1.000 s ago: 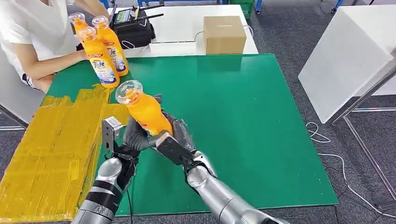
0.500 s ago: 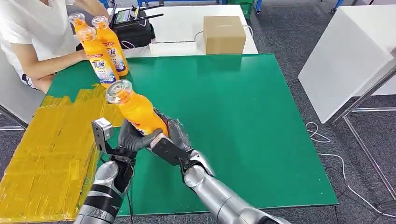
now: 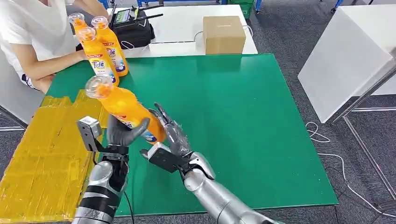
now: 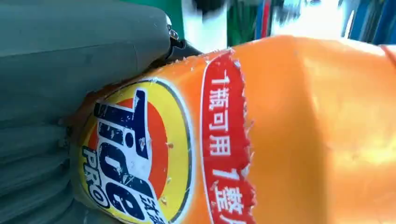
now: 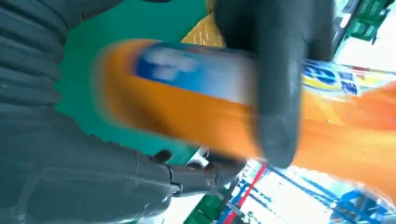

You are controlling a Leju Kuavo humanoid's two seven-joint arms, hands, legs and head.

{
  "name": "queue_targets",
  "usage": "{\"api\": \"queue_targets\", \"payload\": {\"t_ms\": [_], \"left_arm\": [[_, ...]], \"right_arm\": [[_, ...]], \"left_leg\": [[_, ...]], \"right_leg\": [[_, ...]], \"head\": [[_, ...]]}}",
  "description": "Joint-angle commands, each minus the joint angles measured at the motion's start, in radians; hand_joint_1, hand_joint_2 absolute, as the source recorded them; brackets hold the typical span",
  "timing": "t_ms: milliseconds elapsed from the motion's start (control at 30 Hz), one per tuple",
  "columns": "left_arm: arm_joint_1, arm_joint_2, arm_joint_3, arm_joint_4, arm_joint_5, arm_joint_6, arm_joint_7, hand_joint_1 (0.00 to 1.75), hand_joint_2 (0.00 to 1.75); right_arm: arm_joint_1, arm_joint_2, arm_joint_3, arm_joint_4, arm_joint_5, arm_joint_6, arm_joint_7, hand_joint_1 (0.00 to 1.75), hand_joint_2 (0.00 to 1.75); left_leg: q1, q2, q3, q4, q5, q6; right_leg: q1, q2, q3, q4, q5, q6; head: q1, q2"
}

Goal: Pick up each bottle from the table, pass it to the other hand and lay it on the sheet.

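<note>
the left hand (image 3: 122, 132) is wrapped around the lower body of an orange bottle (image 3: 122, 108), which is held in the air, tilted, with its clear cap pointing toward the far left corner of the green table (image 3: 243, 116). it hangs over the table's left part, close to the edge of the yellow sheet (image 3: 46, 149) that covers the near left side. in the left wrist view the bottle (image 4: 261, 135) shows its round label and a red band with white characters, pressed against the grey hand (image 4: 56, 93). the right hand (image 3: 169, 135) is just beside the bottle's base with its fingers spread apart and holding nothing; in the right wrist view a dark finger of the other hand crosses the blurred bottle (image 5: 187, 102). three more bottles (image 3: 103, 51) stand upright near the far left corner, beside a person's arm (image 3: 46, 65). a cardboard box (image 3: 224, 33) sits on the white table beyond the far edge.
</note>
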Motion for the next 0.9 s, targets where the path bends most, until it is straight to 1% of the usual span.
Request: {"api": "queue_targets", "payload": {"t_ms": [33,67,133,167,200,233,267,300,333,367,400,433,467,500,533,600,633,667,700,733,767,800,833,867,900], "left_arm": [[-0.065,-0.025,0.084,-0.067,-0.535,0.557,-0.035,1.75,1.75],[-0.076,-0.018,0.083,-0.055,-0.602,0.608,-0.025,1.75,1.75],[-0.086,0.002,0.09,-0.02,-0.765,0.727,-0.01,1.75,1.75],[-0.085,-0.009,0.133,-0.029,-0.875,0.746,-0.007,1.75,1.75],[-0.084,-0.107,0.331,-0.114,-1.229,0.746,-0.07,1.75,1.75],[-0.083,-0.107,0.362,-0.147,-1.325,0.746,-0.063,1.75,1.75],[-0.078,-0.102,0.38,-0.174,-1.409,0.746,-0.05,1.75,1.75],[-0.071,-0.085,0.366,-0.181,-1.464,0.746,-0.014,1.75,1.75],[-0.071,-0.085,0.366,-0.181,-1.464,0.746,-0.014,1.75,1.75],[-0.071,-0.085,0.366,-0.181,-1.464,0.746,-0.014,1.75,1.75],[-0.06,-0.025,0.323,-0.159,-1.536,0.746,0.079,1.75,1.75],[-0.049,0.084,0.224,-0.118,-1.554,0.746,0.228,1.75,1.75],[-0.047,0.123,0.184,-0.102,-1.554,0.746,0.277,1.75,1.75],[-0.058,0.26,0.042,-0.031,-1.554,0.746,0.458,1.75,1.75],[-0.075,0.324,-0.053,0.017,-1.554,0.746,0.56,1.75,1.75],[-0.075,0.324,-0.053,0.017,-1.554,0.746,0.56,1.75,1.75],[-0.075,0.324,-0.053,0.017,-1.554,0.746,0.56,1.75,1.75],[-0.075,0.324,-0.053,0.017,-1.554,0.746,0.56,1.75,1.75],[-0.075,0.324,-0.053,0.017,-1.554,0.746,0.56,1.75,1.75],[-0.075,0.324,-0.053,0.017,-1.554,0.746,0.56,1.75,1.75],[-0.075,0.324,-0.053,0.017,-1.554,0.746,0.56,1.75,1.75],[-0.075,0.324,-0.053,0.017,-1.554,0.746,0.56,1.75,1.75],[-0.075,0.324,-0.053,0.017,-1.554,0.746,0.56,1.75,1.75],[-0.075,0.324,-0.053,0.017,-1.554,0.746,0.56,1.75,1.75],[-0.075,0.324,-0.053,0.017,-1.554,0.746,0.56,1.75,1.75]], "right_arm": [[0.145,-0.024,-0.283,-0.368,0.154,0.087,0.032,0.0,1.75],[0.151,-0.024,-0.29,-0.398,0.156,0.09,0.034,0.0,1.75],[0.162,-0.029,-0.296,-0.443,0.167,0.094,0.044,0.0,1.75],[0.165,-0.031,-0.297,-0.454,0.167,0.095,0.046,0.0,1.75],[0.175,-0.044,-0.3,-0.484,0.163,0.086,0.052,0.0,1.75],[0.179,-0.05,-0.304,-0.491,0.161,0.082,0.055,0.0,1.75],[0.182,-0.059,-0.309,-0.498,0.157,0.079,0.058,0.0,1.75],[0.183,-0.067,-0.313,-0.502,0.147,0.078,0.061,0.0,1.75],[0.183,-0.067,-0.313,-0.502,0.147,0.078,0.061,0.0,1.75],[0.183,-0.067,-0.313,-0.502,0.147,0.078,0.061,0.0,1.75],[0.185,-0.081,-0.332,-0.503,0.123,0.076,0.057,0.0,1.75],[0.187,-0.094,-0.343,-0.51,0.11,0.072,0.053,0.0,1.75],[0.188,-0.096,-0.346,-0.514,0.106,0.072,0.052,0.0,1.75],[0.194,-0.108,-0.36,-0.529,0.093,0.073,0.047,0.0,1.75],[0.197,-0.113,-0.364,-0.536,0.086,0.074,0.044,0.0,1.75],[0.197,-0.113,-0.364,-0.536,0.086,0.074,0.044,0.0,1.75],[0.197,-0.113,-0.364,-0.536,0.086,0.074,0.044,0.0,1.75],[0.197,-0.113,-0.364,-0.536,0.086,0.074,0.044,0.0,1.75],[0.197,-0.113,-0.364,-0.536,0.086,0.074,0.044,0.0,1.75],[0.197,-0.113,-0.364,-0.536,0.086,0.074,0.044,0.0,1.75],[0.197,-0.113,-0.364,-0.536,0.086,0.074,0.044,0.0,1.75],[0.197,-0.113,-0.364,-0.536,0.086,0.074,0.044,0.0,1.75],[0.197,-0.113,-0.364,-0.536,0.086,0.074,0.044,0.0,1.75],[0.197,-0.113,-0.364,-0.536,0.086,0.074,0.044,0.0,1.75],[0.197,-0.113,-0.364,-0.536,0.086,0.074,0.044,0.0,1.75]], "left_leg": [[0.002,-0.006,-0.001,0.002,-0.001,0.0],[0.001,-0.005,-0.002,0.001,0.0,0.0],[0.001,-0.004,0.0,0.001,-0.001,0.0],[0.0,-0.003,-0.001,0.0,0.0,0.0],[0.0,-0.004,0.001,0.0,-0.001,0.0],[0.001,-0.002,0.0,0.001,-0.001,0.0],[0.0,-0.001,0.0,0.001,-0.001,0.0],[0.001,-0.001,-0.001,0.001,-0.001,0.0],[0.001,-0.001,0.003,0.002,-0.003,0.0],[0.001,0.0,0.001,0.001,-0.002,0.0],[0.001,0.0,0.003,0.001,-0.003,0.0],[0.0,-0.001,0.001,-0.001,0.0,0.0],[0.0,0.0,0.004,-0.001,-0.001,0.0],[-0.001,0.001,0.004,-0.002,-0.001,0.0],[0.0,0.002,0.004,-0.003,0.0,-0.001],[0.0,-0.003,0.002,-0.002,0.001,-0.001],[0.001,-0.005,0.006,-0.003,0.0,-0.002],[0.001,-0.002,0.003,-0.002,0.0,-0.001],[0.001,-0.001,0.004,-0.001,-0.001,-0.001],[0.001,-0.001,0.0,-0.001,0.0,0.0],[0.002,-0.003,0.002,-0.001,0.0,0.0],[0.001,-0.002,0.001,-0.001,0.001,-0.001],[0.002,-0.002,0.006,-0.001,-0.001,-0.001],[0.002,0.0,0.001,-0.001,0.0,-0.001],[0.002,0.0,0.003,-0.001,-0.001,-0.001]], "right_leg": [[0.002,-0.006,0.002,0.0,-0.002,0.0],[0.001,-0.005,0.0,0.0,-0.001,0.0],[0.001,-0.004,0.002,0.001,-0.002,0.0],[0.0,-0.003,0.001,0.0,-0.001,0.0],[0.001,-0.004,0.002,0.0,-0.001,0.0],[0.001,-0.002,0.002,0.0,-0.001,0.0],[0.001,-0.002,0.002,0.0,-0.001,0.0],[0.001,-0.002,0.001,0.0,-0.001,0.0],[0.001,-0.002,0.005,0.0,-0.002,0.0],[0.001,0.0,0.002,0.0,-0.001,0.0],[0.001,-0.001,0.005,0.0,-0.002,0.0],[0.0,-0.001,0.002,-0.001,0.0,0.0],[0.0,-0.001,0.005,-0.002,-0.001,-0.001],[0.0,0.0,0.004,-0.002,-0.001,-0.001],[0.0,0.001,0.003,-0.002,0.0,-0.001],[0.0,-0.003,0.002,-0.001,-0.001,-0.001],[0.001,-0.006,0.007,-0.002,-0.002,-0.002],[0.001,-0.002,0.001,-0.001,-0.001,-0.001],[0.001,-0.001,0.002,-0.001,-0.001,-0.001],[0.002,0.0,-0.001,0.0,0.0,0.0],[0.002,-0.003,0.001,-0.001,-0.001,0.0],[0.002,-0.001,0.0,0.0,-0.001,0.0],[0.003,-0.002,0.006,-0.001,-0.003,0.0],[0.003,0.0,0.001,-0.001,-0.001,0.0],[0.003,0.0,0.003,-0.001,-0.002,0.0]], "head": [[0.0,0.0],[0.0,0.0],[0.001,0.0],[0.0,0.0],[0.001,0.0],[0.0,0.0],[0.001,0.0],[0.001,0.0],[0.0,0.0],[0.001,0.0],[0.001,0.0],[0.001,0.0],[0.001,0.0],[0.0,0.0],[0.0,0.0],[0.001,0.0],[0.001,0.0],[0.0,0.0],[0.0,0.0],[0.0,0.0],[0.001,0.0],[0.0,0.0],[0.0,0.0],[0.001,0.0],[0.001,0.0]]}}
